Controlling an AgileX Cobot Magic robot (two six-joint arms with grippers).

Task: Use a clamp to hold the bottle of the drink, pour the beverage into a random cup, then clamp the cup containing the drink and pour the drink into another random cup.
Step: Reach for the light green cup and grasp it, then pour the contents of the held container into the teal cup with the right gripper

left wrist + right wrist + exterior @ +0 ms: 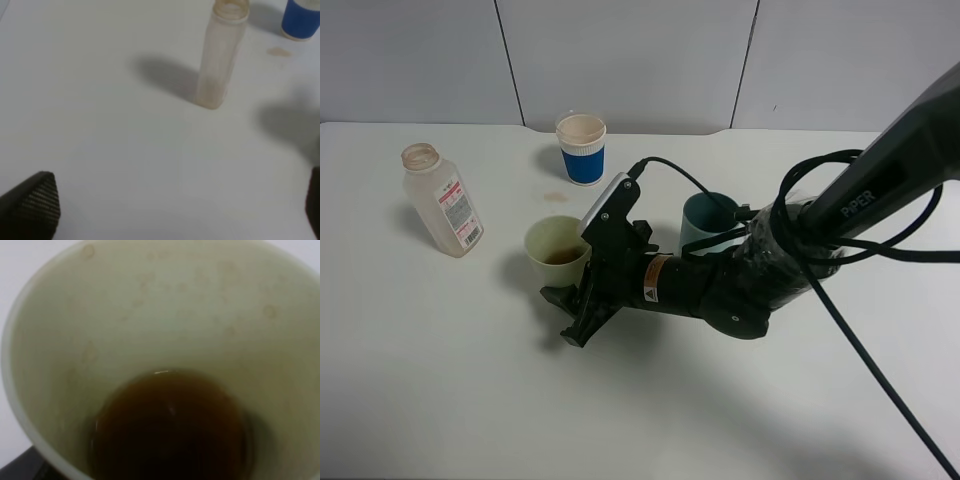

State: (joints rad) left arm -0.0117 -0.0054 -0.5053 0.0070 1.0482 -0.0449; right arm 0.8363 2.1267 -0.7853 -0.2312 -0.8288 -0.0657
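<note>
Open white desk (440,400) fills the lower half of the overhead frame, its far edge meeting a pale panelled wall (620,60) along the top. The bottle (441,201) stands uncapped at upper left, well apart from a short blue cup (582,150) near the back edge. At centre, the right gripper (560,292), reaching in from the right, is closed around the upright yellow-green cup (542,245), which holds a shallow pool of brown beverage (170,430). One dark finger (22,466) shows at the cup's outer wall. The teal cup (705,222) sits just behind the arm. The left gripper (170,215) hangs spread wide over bare desk, short of the bottle.
</note>
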